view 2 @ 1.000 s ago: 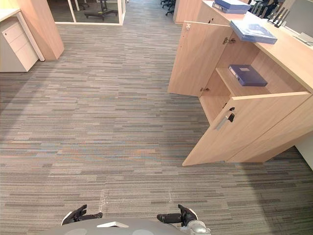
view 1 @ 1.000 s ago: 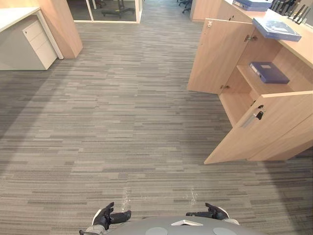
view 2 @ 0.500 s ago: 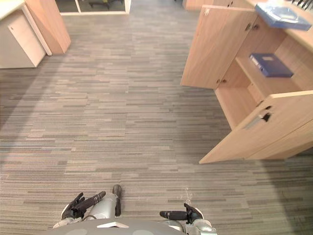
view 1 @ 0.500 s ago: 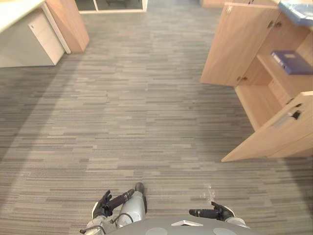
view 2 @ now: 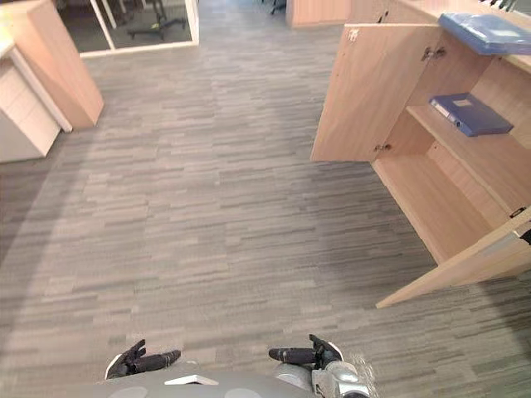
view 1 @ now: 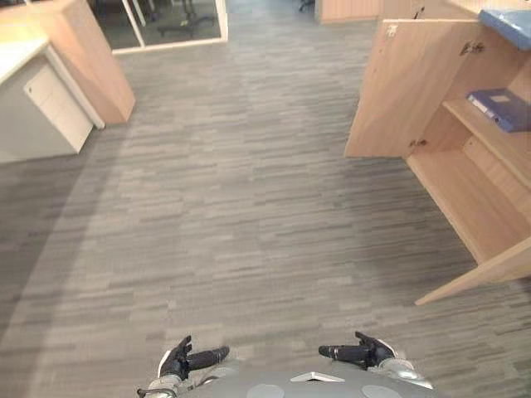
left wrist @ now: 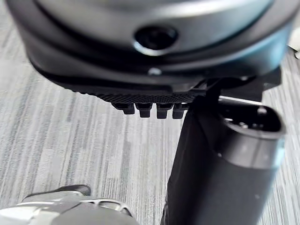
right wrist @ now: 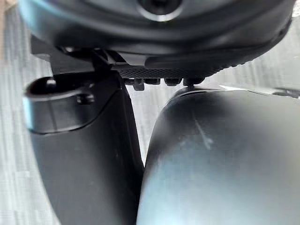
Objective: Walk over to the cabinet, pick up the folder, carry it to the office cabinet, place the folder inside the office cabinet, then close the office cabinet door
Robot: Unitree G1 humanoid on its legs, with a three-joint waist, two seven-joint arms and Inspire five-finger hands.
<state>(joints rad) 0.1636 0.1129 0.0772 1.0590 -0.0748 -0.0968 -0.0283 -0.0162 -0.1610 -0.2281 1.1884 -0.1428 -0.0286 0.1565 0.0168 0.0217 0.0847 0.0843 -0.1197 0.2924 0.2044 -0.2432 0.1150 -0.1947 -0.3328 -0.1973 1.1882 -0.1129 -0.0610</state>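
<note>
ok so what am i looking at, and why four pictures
It's a walking humanoid robot. The two wide pictures come from cameras on its head, looking down; the two dark close-ups come from its wrists. Its left hand and right hand hang low in front, open and holding nothing. Ahead lies grey striped carpet. On the right stands a light wooden cabinet with both doors open; a dark blue folder lies on its shelf, and a pale blue folder lies on top.
</note>
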